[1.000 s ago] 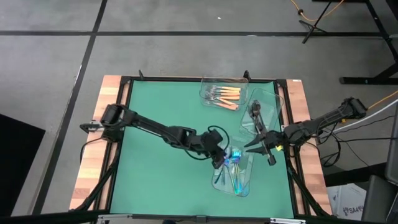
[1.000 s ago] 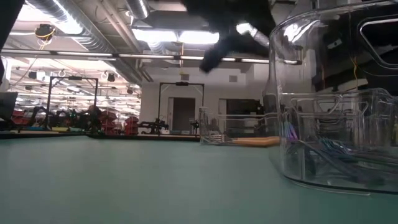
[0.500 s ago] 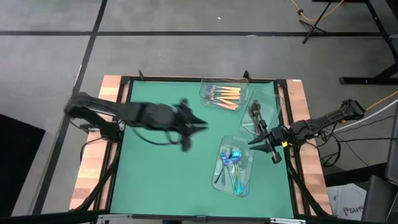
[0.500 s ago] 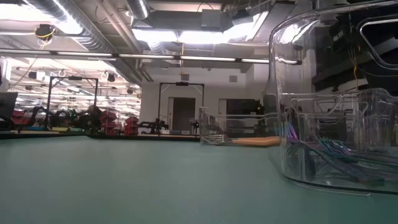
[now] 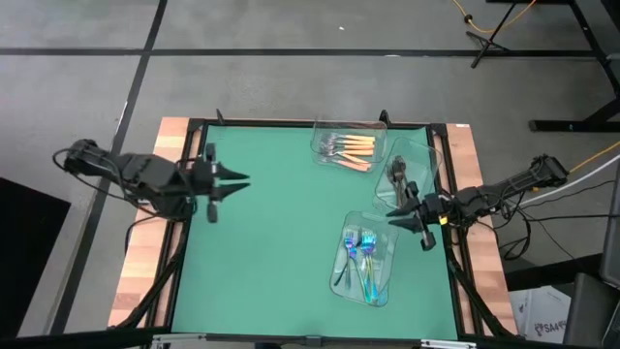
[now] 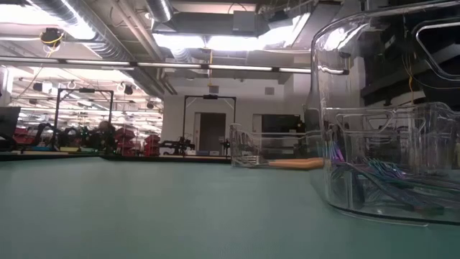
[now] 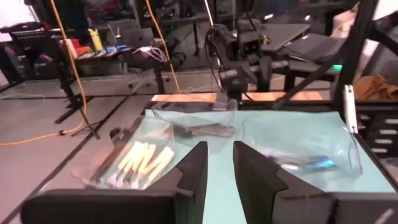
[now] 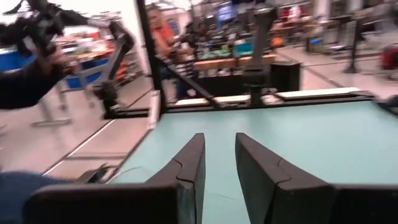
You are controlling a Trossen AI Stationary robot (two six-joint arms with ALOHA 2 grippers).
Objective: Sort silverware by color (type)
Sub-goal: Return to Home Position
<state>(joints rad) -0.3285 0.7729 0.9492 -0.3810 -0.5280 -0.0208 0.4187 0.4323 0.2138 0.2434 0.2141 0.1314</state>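
1. Silverware (image 5: 363, 254) sorted, right side of green table (image 5: 271, 262), one clear plastic tray (image 5: 424, 155) per kind: orange-handled silver-headed forks (image 5: 351, 147), iridescent blue forks (image 5: 369, 279), dark grey metal forks (image 5: 396, 174)
2. Left gripper (image 5: 240, 181): table's left edge, narrow gap, empty
3. Right gripper (image 5: 391, 215): narrow gap, empty, just beside dark-fork tray; already clear of rim, can retract directly

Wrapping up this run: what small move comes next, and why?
Probably draw the right gripper, slightly open beside the middle clear plastic bin, back over the right edge. Orange-handled forks, dark metal forks and iridescent blue forks each lie in their own bin, none on the green mat; the left gripper is still moving back, slightly open, at the left edge.
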